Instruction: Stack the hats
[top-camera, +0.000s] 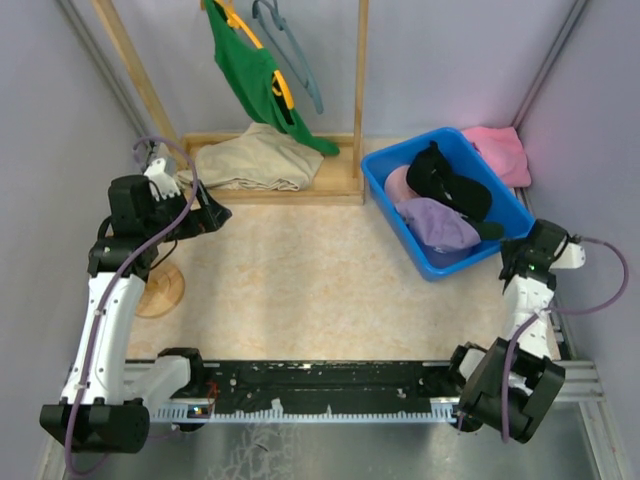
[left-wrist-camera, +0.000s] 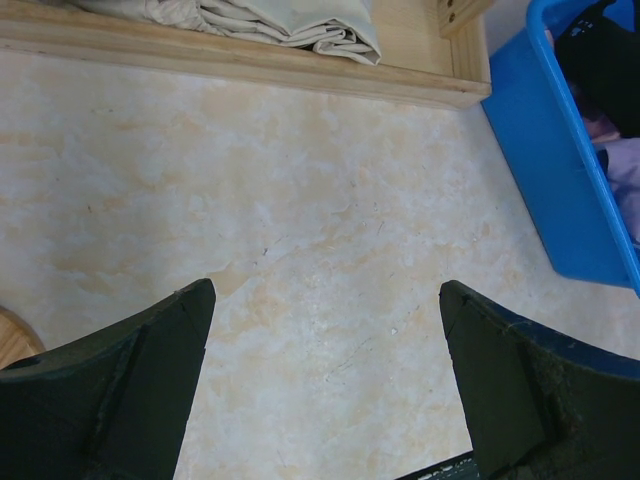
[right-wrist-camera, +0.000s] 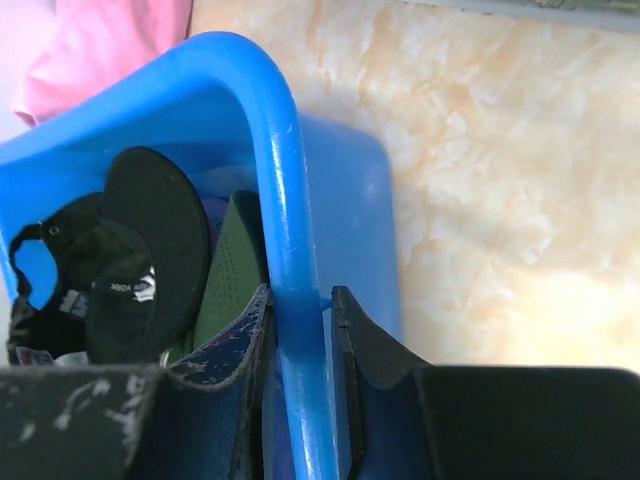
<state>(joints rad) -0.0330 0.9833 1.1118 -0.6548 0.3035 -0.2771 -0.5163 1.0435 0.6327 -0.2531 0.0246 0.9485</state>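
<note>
A blue bin (top-camera: 395, 222) at the right holds the hats: a black one (top-camera: 450, 180) on top, a lavender one (top-camera: 440, 222) in front, a pink one (top-camera: 400, 183) partly hidden beneath. I cannot make out a second black hat. My right gripper (top-camera: 512, 250) is shut on the bin's near right rim; in the right wrist view its jaws (right-wrist-camera: 300, 300) pinch the blue rim (right-wrist-camera: 275, 150), with the black hat (right-wrist-camera: 150, 230) just inside. My left gripper (top-camera: 215, 213) is open and empty at the far left, above bare table (left-wrist-camera: 325, 300).
A wooden rack base (top-camera: 340, 180) at the back carries a folded beige cloth (top-camera: 250, 158); a green shirt (top-camera: 250, 70) hangs above. A bright pink cloth (top-camera: 497, 150) lies behind the bin. A round wooden disc (top-camera: 160, 290) sits by the left arm.
</note>
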